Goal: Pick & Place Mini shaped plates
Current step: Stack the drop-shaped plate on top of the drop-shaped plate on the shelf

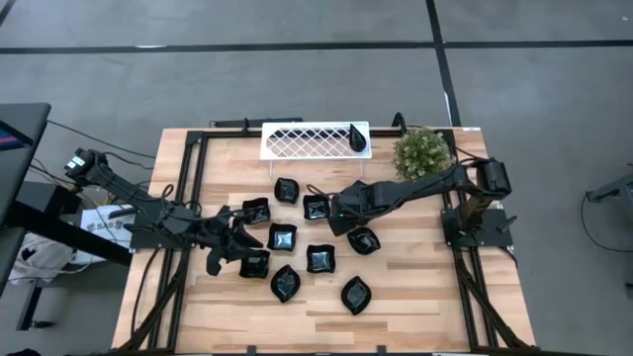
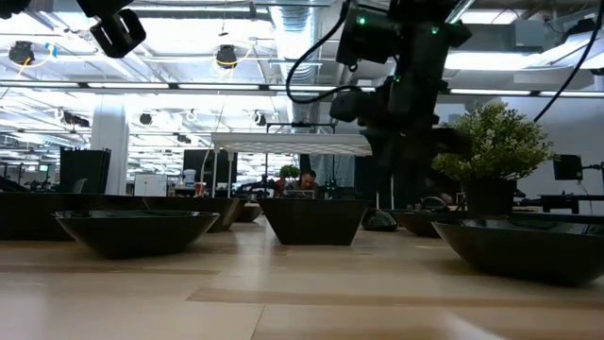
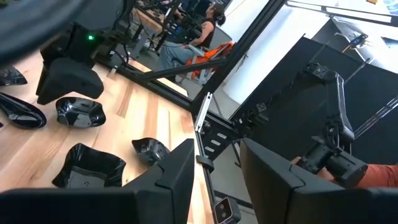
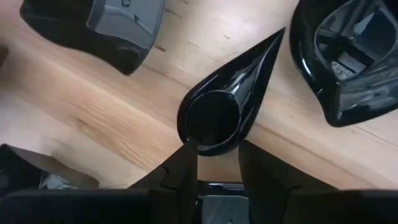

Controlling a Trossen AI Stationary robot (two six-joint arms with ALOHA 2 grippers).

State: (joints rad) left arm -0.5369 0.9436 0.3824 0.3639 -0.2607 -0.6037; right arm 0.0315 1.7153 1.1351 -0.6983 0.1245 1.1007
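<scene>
Several glossy black mini shaped plates lie flat on the wooden table, among them a square one (image 1: 282,237) and a leaf one (image 1: 356,295). One teardrop plate (image 1: 358,138) rests on the white lattice tray (image 1: 297,141) at the far edge. Another teardrop plate (image 4: 227,102) lies on the wood below my right gripper (image 4: 216,152). That gripper is open over the table's middle (image 1: 341,213), pointing steeply down, with its fingertips on either side of the plate's round end. My left gripper (image 3: 214,168) hovers open with nothing between its fingers, over the plates at the left (image 1: 240,235). My right gripper's fingertips (image 4: 188,152) stand at the two sides of the teardrop plate's round end (image 4: 211,140), coming from above. I cannot tell whether they touch it. The plate lies flat on the table, its point away from the fingers.
A potted plant (image 1: 423,153) stands at the far right by the right arm's base. A square plate (image 4: 348,59) and another dark dish (image 4: 99,28) lie close beside the teardrop plate. Bare wood shows along the near edge (image 1: 316,326).
</scene>
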